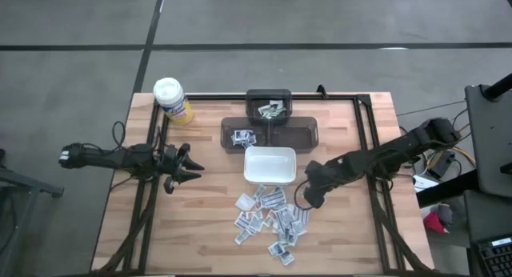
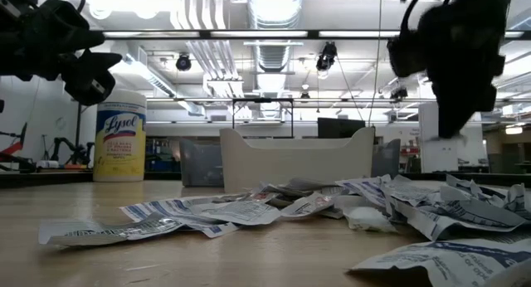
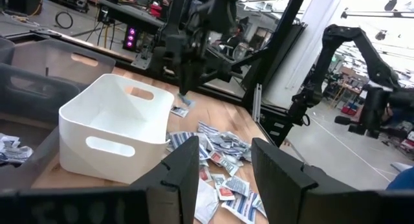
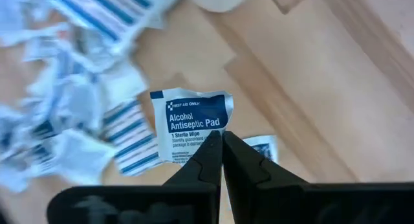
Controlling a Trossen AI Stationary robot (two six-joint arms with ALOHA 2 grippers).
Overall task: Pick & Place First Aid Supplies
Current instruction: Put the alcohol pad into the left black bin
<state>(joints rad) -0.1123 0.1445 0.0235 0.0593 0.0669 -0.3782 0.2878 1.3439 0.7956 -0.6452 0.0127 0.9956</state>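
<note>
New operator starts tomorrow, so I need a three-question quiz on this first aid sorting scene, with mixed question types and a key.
1. True or false: the right hand is shut on an alcohol antiseptic pad packet.
2. Multiple choice: where is the white dish relative to the pile of packets in the high view? A) among them B) just beyond them, toward the dark bins C) at the table's left edge
3. Fill in: the yellow canister has a ____ lid.

Key: 1 true; 2 B; 3 white. The left hand waits at the table's left side.
</note>
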